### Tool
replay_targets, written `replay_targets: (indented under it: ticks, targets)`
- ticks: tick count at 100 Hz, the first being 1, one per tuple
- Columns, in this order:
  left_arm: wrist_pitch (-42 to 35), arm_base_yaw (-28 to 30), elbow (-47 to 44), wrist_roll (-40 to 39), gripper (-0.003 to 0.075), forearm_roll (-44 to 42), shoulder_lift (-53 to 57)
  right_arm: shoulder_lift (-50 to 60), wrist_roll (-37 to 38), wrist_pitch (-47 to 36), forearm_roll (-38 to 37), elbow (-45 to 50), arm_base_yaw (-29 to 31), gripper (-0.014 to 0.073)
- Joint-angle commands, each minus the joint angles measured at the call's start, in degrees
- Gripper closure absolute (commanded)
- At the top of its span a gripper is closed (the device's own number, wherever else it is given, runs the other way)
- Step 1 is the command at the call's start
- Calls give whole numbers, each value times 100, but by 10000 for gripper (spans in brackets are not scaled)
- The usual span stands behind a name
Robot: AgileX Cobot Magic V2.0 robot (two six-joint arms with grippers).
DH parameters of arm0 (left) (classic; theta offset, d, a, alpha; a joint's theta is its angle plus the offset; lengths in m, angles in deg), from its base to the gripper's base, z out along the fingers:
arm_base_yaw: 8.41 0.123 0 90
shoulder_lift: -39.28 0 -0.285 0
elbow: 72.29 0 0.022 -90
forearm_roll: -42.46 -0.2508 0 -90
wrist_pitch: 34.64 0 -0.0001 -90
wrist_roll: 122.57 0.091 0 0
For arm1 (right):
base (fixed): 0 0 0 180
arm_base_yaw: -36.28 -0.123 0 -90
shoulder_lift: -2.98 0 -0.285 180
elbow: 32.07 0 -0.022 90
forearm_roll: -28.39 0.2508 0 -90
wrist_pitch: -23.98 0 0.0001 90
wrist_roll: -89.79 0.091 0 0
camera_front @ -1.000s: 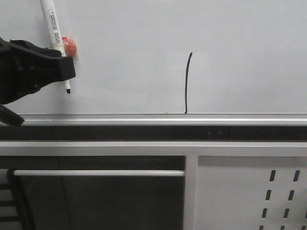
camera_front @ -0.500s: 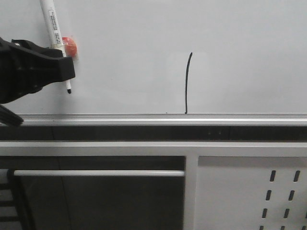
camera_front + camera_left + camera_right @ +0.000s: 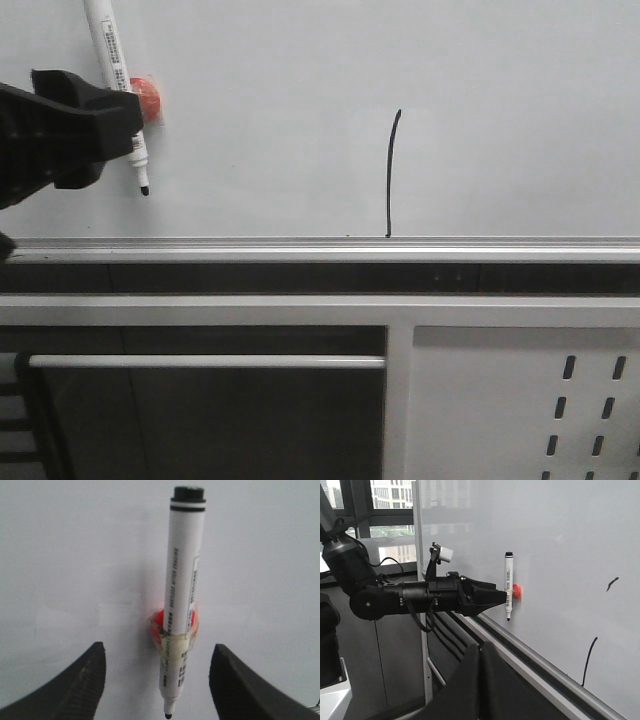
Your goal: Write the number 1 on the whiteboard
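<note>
Left gripper [image 3: 157, 680] reaches level toward the whiteboard [image 3: 500, 120], its ridged black fingers [image 3: 80, 680] spread apart either side of the white marker pen [image 3: 181, 600], not touching it. The marker hangs upright, taped to a red magnet [image 3: 517, 591] on the glossy board. The number 1 [image 3: 391, 175], a thin curved stroke, stands well right of the marker, just above the aluminium rail [image 3: 320, 248]. Right gripper's dark fingers [image 3: 480, 685] look pressed together

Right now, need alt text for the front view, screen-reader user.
A whiteboard bears a thin black number 1 ending just above its silver bottom rail. At far left, the open left gripper flanks a white marker taped to a red-orange holder on the board, tip down.
</note>
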Motion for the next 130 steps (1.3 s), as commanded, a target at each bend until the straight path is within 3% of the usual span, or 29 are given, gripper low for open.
replay_targets:
  ticks: [1,9,23,38,49,101,130]
  targets:
    - [-1296,-152,-71,20,316,-46,401,-60,-26,-304,63,-119,31,665]
    - [-1296,-300,-262,53,409,-12,714,-60,-26,-304,63,-119,31,665]
    - [-1286,-526,-661,243,738,44,1306,-60,-26,-304,63,-119,31,665]
    - [-1236,-722,-987,635,738,807,1753,-60,-26,-304,63,-119,31,665]
    - [-1236,-655,-1149,671,738,862,1991,-60,-26,-304,63,-119,31,665]
    - [-819,1011,-1783,947,738,615,3920,-60,-26,-304,63,-119,31,665]
    - [1147,2578,-1842,1083,738,150,5424,-60,-26,-315,63,-119,31,665]
